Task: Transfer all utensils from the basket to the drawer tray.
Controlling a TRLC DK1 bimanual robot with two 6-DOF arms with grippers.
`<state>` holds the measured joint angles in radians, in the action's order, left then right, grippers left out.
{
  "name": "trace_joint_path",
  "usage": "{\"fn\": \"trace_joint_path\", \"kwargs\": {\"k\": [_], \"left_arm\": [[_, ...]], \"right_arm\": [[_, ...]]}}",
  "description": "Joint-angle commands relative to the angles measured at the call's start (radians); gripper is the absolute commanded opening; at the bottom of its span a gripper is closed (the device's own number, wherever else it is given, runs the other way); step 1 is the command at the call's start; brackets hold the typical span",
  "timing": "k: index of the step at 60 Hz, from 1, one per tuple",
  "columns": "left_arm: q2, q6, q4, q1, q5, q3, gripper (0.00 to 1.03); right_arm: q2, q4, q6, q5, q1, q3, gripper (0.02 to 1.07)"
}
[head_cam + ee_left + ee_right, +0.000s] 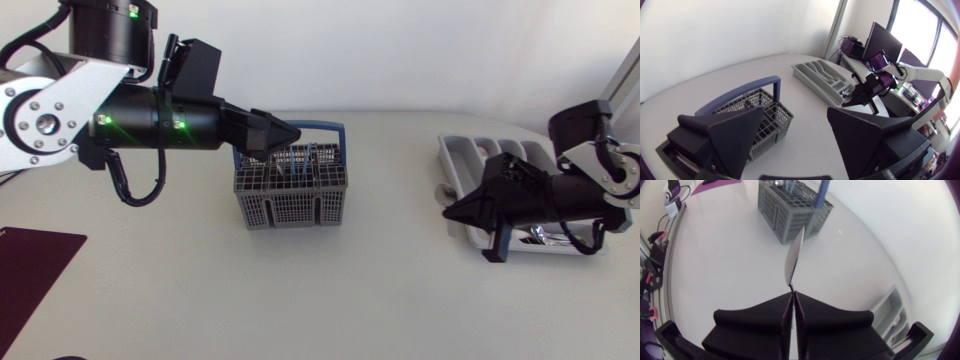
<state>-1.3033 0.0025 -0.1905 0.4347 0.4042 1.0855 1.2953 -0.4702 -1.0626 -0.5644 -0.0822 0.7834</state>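
Here, one entry per item, largest first.

- Bench (380, 300): pale top carrying everything below; a dark mat (30, 270) lies at its near left corner.
- Left arm (150, 118): reaches in over the basket, with green lights on its black casing.
- Right arm (570, 195): lies across the tray.
- Tray (465, 150): grey, several compartments, well apart from the basket. Something shiny shows in it under the right arm; what it is cannot be told.
- Basket (292, 200): grey mesh with a blue handle, mid-bench.
- Left gripper (795, 112): fingers spread wide with nothing between them, above the basket's rim.
- Right gripper (792, 294): fingers pressed together, pinching a utensil (794, 257). It sits at the tray's edge nearest the basket and points back toward the basket.
- Utensil: thin and silver, jutting ahead of the fingertips over bare bench. Its kind is unclear.
- Spares (300, 160): a few handles stand in the basket.

Step in hand, as judged: delivery of one utensil, with the next pick being prepared. The next move likely calls for turning the right gripper over a compartment and releasing, while the left lowers around one handle.

Writing: none legible on any item.
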Motion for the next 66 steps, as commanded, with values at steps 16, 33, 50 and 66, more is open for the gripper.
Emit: {"fn": "trace_joint_path", "kwargs": {"k": [16,33,50,66], "left_arm": [[-0.079,0.053,-0.010,-0.022,-0.064,-0.041,0.89],[-0.103,0.053,-0.020,0.001,-0.105,-0.026,0.89],[-0.105,0.051,-0.063,0.004,-0.133,-0.015,0.89],[-0.105,0.044,-0.087,0.006,-0.159,-0.009,0.89]], "right_arm": [[0.202,0.174,-0.389,0.107,-0.419,0.017,0.08],[0.386,0.311,-0.513,0.153,-0.574,0.109,0.08],[0.486,0.438,-0.577,0.227,-0.625,0.142,0.08],[0.475,0.541,-0.651,0.255,-0.645,0.048,0.53]]}}
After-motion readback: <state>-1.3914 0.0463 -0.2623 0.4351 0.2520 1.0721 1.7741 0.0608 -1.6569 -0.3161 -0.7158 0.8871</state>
